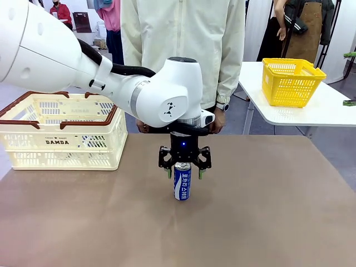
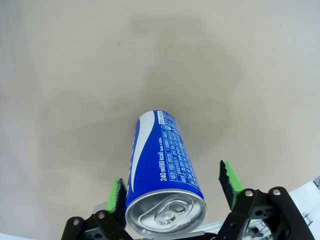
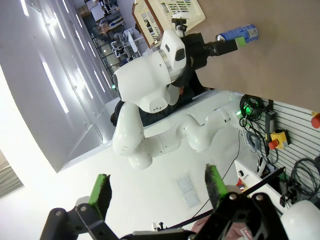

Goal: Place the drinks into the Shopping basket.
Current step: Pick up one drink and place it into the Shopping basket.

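One drink, a slim blue-and-white can, stands upright in the middle of the brown table. My left gripper comes straight down over it, open, with a green pad on each side of the can's top. In the left wrist view the can rises between the fingers; the left pad is close against it and a gap remains at the right pad. The Shopping basket, cream with a brown rim, sits at the table's far left. My right gripper is open, holds nothing and is turned away from the table.
A person stands at the far edge, right behind the can, hands low. A yellow basket sits on a white side table at the back right. Bare brown tabletop surrounds the can.
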{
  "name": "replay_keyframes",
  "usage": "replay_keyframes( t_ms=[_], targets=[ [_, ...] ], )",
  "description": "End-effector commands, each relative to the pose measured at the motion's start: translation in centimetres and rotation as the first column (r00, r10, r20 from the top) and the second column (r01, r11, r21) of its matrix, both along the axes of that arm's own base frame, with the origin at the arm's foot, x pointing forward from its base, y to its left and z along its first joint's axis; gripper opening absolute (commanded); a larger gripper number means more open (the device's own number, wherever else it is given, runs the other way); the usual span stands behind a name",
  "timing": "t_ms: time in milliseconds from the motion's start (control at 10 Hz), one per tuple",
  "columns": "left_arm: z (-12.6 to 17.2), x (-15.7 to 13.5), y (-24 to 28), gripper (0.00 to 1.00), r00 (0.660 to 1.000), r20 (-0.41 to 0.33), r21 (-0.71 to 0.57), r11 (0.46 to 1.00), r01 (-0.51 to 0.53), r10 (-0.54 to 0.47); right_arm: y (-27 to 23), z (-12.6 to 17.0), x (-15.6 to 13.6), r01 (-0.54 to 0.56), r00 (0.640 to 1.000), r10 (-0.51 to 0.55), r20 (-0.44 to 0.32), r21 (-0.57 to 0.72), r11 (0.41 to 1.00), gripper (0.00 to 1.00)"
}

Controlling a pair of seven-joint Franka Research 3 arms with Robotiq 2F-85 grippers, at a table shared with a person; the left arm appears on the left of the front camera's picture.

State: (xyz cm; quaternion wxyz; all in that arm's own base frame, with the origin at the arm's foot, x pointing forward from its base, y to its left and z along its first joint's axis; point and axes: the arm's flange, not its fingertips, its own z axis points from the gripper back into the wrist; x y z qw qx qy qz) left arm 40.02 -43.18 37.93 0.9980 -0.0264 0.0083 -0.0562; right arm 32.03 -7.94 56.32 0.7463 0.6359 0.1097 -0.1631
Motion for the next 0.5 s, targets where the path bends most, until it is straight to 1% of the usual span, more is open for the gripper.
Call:
replay_keyframes(
  t_ms=[0, 100, 400],
  targets=[
    [-0.15, 0.09, 0.41, 0.11, 1.0, -0.006, 0.026, 1.0, 0.002, -0.002, -0.08, 0.44, 0.15, -0.003, 1.0, 0.003, 0.006, 0.015, 1.0, 1.0],
    [-0.27, -0.04, 0.29, 0.0, 1.0, 0.023, 0.055, 0.998, -0.005, 0.004, -0.08, 0.44, 0.15, -0.003, 1.0, 0.003, 0.006, 0.015, 1.0, 1.0],
    [-0.53, -0.08, 0.21, 0.0, 1.0, 0.024, 0.072, 0.997, -0.021, 0.02, -0.08, 0.44, 0.15, -0.003, 1.0, 0.003, 0.006, 0.015, 1.0, 1.0]
  ],
)
